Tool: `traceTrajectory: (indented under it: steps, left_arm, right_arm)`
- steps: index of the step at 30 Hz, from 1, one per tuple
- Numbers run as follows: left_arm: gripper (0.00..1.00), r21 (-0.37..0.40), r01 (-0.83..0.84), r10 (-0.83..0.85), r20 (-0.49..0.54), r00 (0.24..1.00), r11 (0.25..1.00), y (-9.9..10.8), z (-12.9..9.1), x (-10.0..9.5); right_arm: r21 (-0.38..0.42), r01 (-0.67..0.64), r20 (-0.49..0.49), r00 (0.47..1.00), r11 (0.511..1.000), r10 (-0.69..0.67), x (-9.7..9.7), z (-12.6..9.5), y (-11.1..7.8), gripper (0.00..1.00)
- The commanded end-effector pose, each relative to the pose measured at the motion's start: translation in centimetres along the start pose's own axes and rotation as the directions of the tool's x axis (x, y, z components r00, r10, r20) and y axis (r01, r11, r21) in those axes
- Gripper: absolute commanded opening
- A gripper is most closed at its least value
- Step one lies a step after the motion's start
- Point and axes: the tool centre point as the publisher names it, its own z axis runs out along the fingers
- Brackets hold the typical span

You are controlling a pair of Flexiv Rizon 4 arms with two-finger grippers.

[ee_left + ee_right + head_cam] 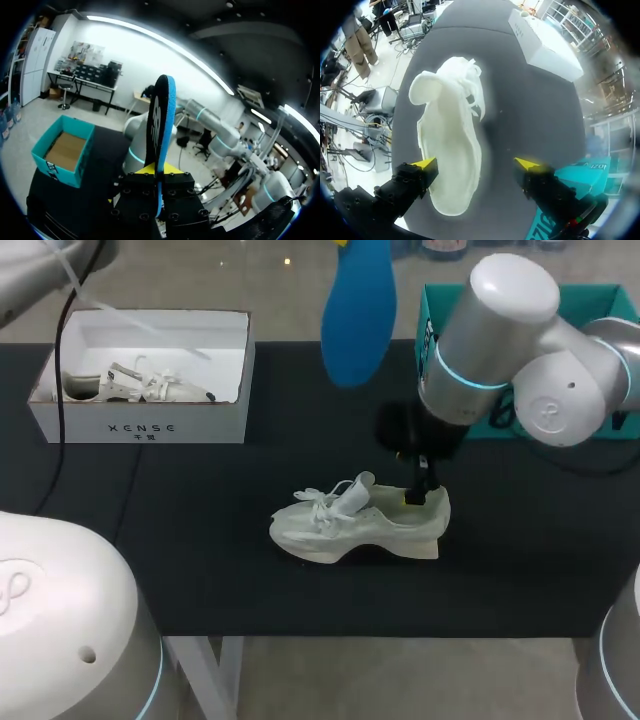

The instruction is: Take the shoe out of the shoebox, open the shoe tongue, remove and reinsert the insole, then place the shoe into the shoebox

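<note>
Shoe (360, 523) on table (190, 550), left gripper (159, 172) clamping blue insole (358, 315)

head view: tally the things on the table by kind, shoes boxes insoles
shoes: 2, the loose shoe and the boxed shoe
boxes: 2, the white box and the teal box
insoles: 1, the blue insole
total: 5

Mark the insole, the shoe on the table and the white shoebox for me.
insole (358, 315), head view, middle of its blue face.
shoe (380, 525), head view, side of its upper.
white shoebox (200, 426), head view, its front wall.
</note>
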Motion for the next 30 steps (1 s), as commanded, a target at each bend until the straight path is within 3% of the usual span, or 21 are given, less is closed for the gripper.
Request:
traceTrajectory:
  steps: [1, 15, 16, 17, 18, 19, 30]
  left_arm:
    - [0.0, -0.002, 0.001, -0.001, 0.001, 1.0, 1.0, 0.0, -0.1, 0.0]
    - [0.0, -0.002, 0.001, -0.001, 0.001, 1.0, 1.0, 0.0, -0.1, 0.0]
    - [0.0, -0.002, 0.001, -0.001, 0.001, 1.0, 1.0, 0.0, -0.1, 0.0]
    - [0.0, -0.002, 0.001, -0.001, 0.001, 1.0, 1.0, 0.0, -0.1, 0.0]
    - [0.0, -0.002, 0.001, -0.001, 0.001, 1.0, 1.0, 0.0, -0.1, 0.0]
    - [0.0, -0.002, 0.001, -0.001, 0.001, 1.0, 1.0, 0.0, -0.1, 0.0]
    - [0.0, -0.002, 0.001, -0.001, 0.001, 1.0, 1.0, 0.0, -0.1, 0.0]
  right_arm:
    - [-0.019, -0.004, -0.007, 1.0, 1.0, 0.004, -0.1, 2.2, -0.6, 1.0]
    - [-0.013, -0.016, -0.073, 0.997, 1.0, 0.015, -0.8, 5.2, -1.1, 1.0]
    - [-0.011, -0.016, -0.076, 0.997, 1.0, 0.015, -0.8, 5.3, -1.1, 0.93]
    - [-0.01, -0.015, -0.078, 0.997, 1.0, 0.015, -0.8, 5.4, -1.2, 0.48]
    - [-0.008, -0.015, -0.08, 0.997, 1.0, 0.014, -0.8, 5.4, -1.2, 0.2]
    - [-0.008, -0.014, -0.081, 0.997, 1.0, 0.014, -0.8, 5.5, -1.2, 0.0]
    - [0.009, -0.022, -0.1, 0.995, 1.0, 0.023, -0.1, 5.8, -2.2, 0.0]
